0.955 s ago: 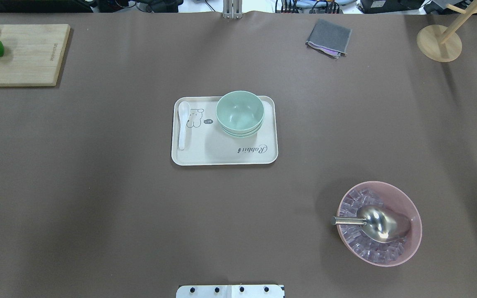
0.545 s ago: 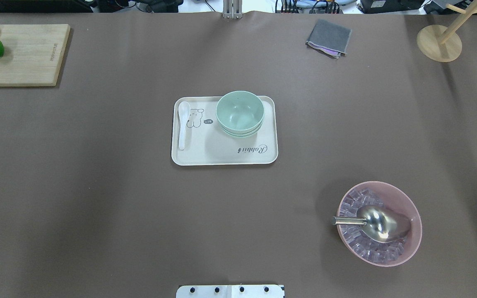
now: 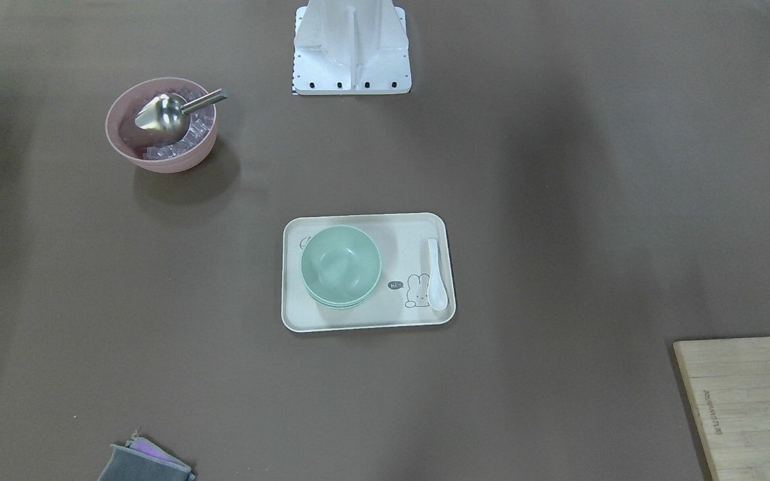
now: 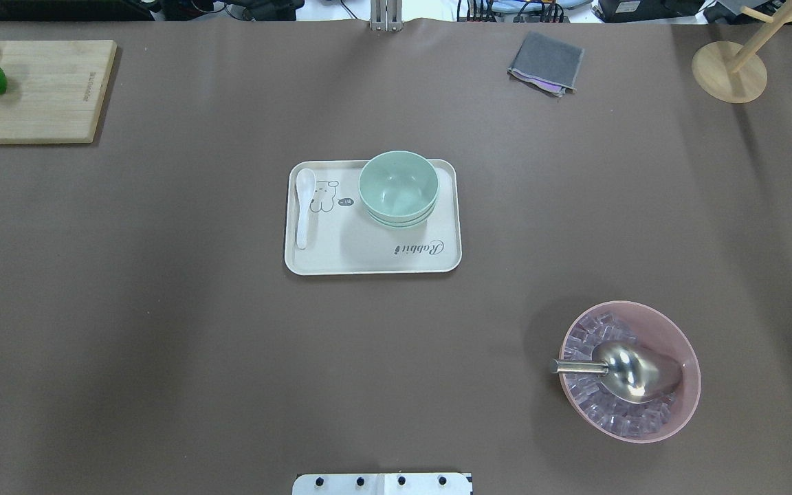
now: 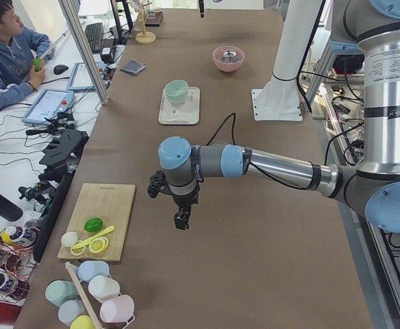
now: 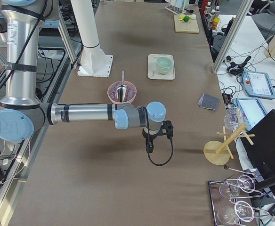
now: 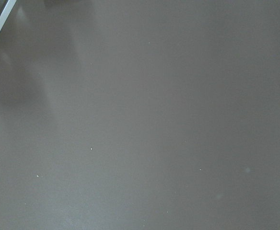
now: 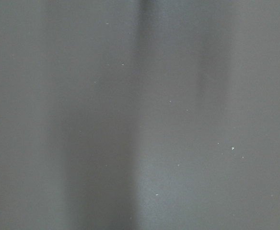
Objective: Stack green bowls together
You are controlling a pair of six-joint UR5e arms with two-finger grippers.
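Big brown table [image 4: 162, 309], and honestly not much left to do on it as far as I can judge. The left arm [image 5: 268, 164] reaches out over bare cover well off to the tray's left side, with the left gripper [image 5: 181, 221] pointing down. The right arm [image 6: 81, 113] does the same well off to the tray's right, with the right gripper [image 6: 149, 147] hanging low over the table. I only get side-on looks at both, so I can't tell whether the fingers are spread or pressed together. Both wrist cams show nothing but table cover, apart from a pale edge in the left one's top left corner.

The tray [image 4: 368, 265] sits mid-table. The pink bowl [image 4: 685, 405] is well apart from it, off toward the robot's right corner, and isn't part of this.

The bowls [image 4: 398, 185] are on the tray, nested in its far right corner as the robot sees it. Lower rims peek out under the top one. It looks like three, though I wouldn't swear to the count. The spoon [image 4: 303, 213] lies along the tray's left edge, clear of the stack.

So the step in hand reads to me as backing off and finishing. To do that well:
- Keep both arms wide of the tray.
- Don't sweep low across it.
- Check that the top bowl sits level.
- If it needs a nudge, come straight down on the rim rather than from the side, since a nested stack slides easily on a smooth tray.
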